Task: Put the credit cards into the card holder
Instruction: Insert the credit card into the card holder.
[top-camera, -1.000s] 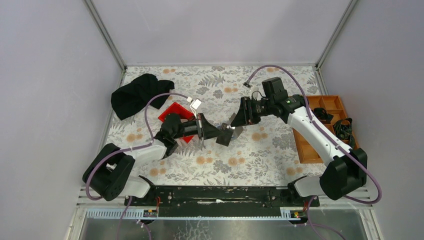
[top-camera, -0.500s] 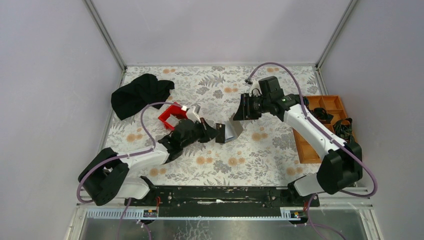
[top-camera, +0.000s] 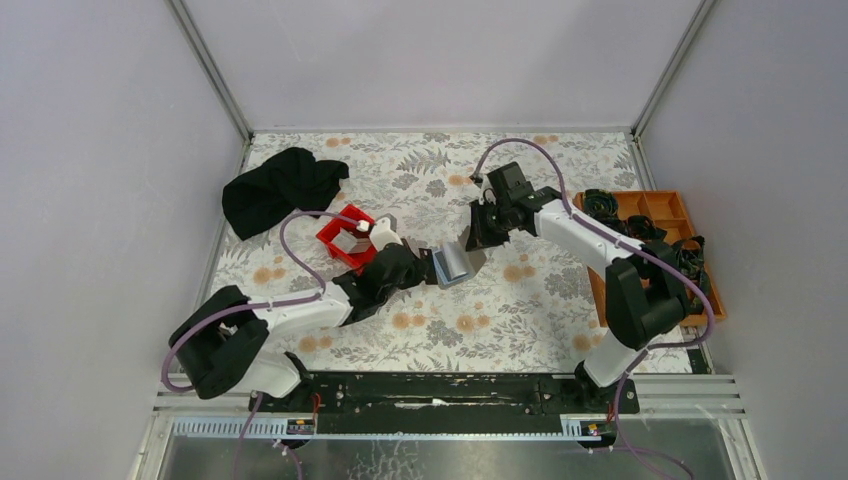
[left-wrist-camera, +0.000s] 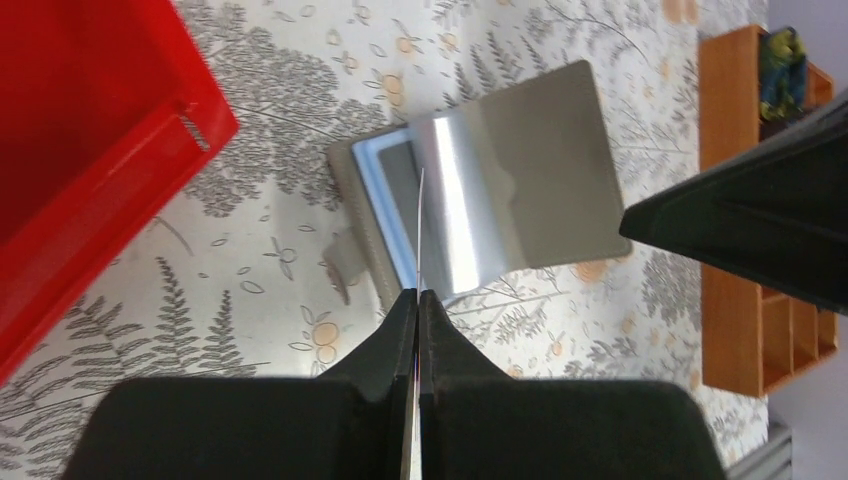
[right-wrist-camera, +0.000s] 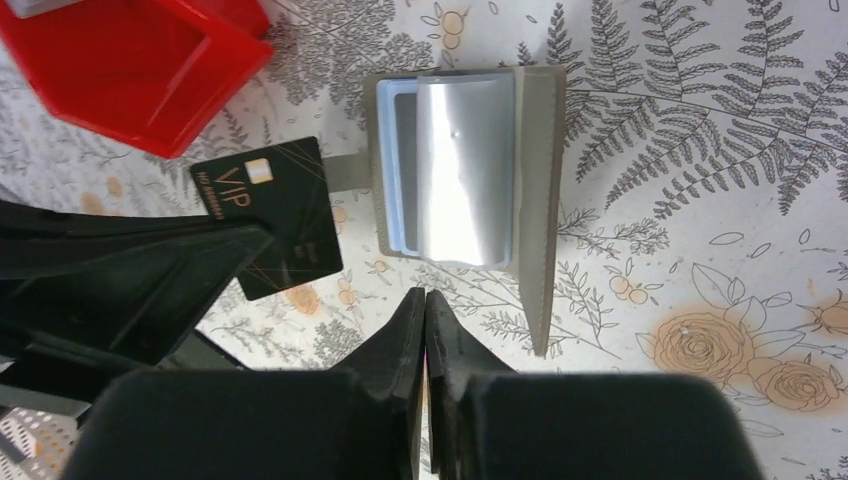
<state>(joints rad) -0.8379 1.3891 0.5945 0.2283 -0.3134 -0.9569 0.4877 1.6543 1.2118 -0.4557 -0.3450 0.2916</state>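
While my left hand (left-wrist-camera: 418, 296) is clenched on the black VIP card (right-wrist-camera: 268, 215), edge-on in its own cam, the card holder (right-wrist-camera: 541, 150) lies open on the tabletop (right-wrist-camera: 700, 150) right beside it. Inside it are plastic sleeves with light blue edges. My right hand (right-wrist-camera: 426, 297) hangs just off the holder's edge, fingers pinched together on nothing afaict. The red bin (right-wrist-camera: 130, 60) is close by.

Partly hidden card
The black card (right-wrist-camera: 275, 225) vanishes behind the left gripper (left-wrist-camera: 417, 296).
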